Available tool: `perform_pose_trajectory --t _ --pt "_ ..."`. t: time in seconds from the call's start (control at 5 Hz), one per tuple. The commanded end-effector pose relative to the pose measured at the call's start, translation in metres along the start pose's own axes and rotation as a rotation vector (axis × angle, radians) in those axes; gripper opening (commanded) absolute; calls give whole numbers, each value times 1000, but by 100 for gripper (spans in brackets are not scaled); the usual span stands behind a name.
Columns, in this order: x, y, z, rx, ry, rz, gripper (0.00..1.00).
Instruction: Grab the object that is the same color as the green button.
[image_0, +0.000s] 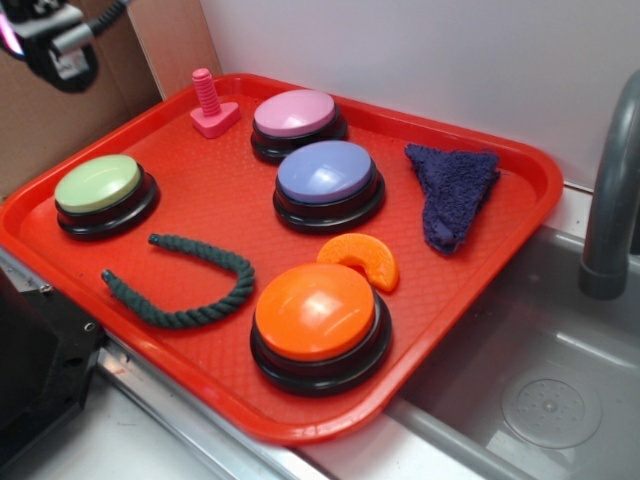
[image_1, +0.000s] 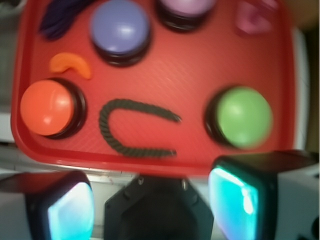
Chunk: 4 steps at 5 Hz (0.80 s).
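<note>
My tool (image_1: 147, 207) hangs wide open and empty at the bottom of the wrist view, above the red tray (image_1: 200, 65) where the dark green rope (image_1: 131, 127) lies in a U, between the orange button (image_1: 47, 107) and green button (image_1: 244, 116).

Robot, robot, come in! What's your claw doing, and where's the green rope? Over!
Gripper open, empty, high above the tray's near edge. Green rope lies untouched in a U between green button and orange button. Nothing on top of it.
</note>
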<state>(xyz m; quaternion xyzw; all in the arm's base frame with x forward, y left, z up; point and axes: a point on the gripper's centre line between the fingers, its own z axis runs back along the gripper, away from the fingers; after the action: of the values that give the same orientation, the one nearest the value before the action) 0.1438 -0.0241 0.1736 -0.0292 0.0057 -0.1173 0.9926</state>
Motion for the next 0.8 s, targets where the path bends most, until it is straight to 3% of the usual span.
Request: perform_pose_trajectory --t 0.0,0.4,0.6 --pt "33 -12 -26 97 33 -457 100" --pt "19 -8 -81 113 164 -918 100" --pt "12 0 -104 72 209 -885 100"
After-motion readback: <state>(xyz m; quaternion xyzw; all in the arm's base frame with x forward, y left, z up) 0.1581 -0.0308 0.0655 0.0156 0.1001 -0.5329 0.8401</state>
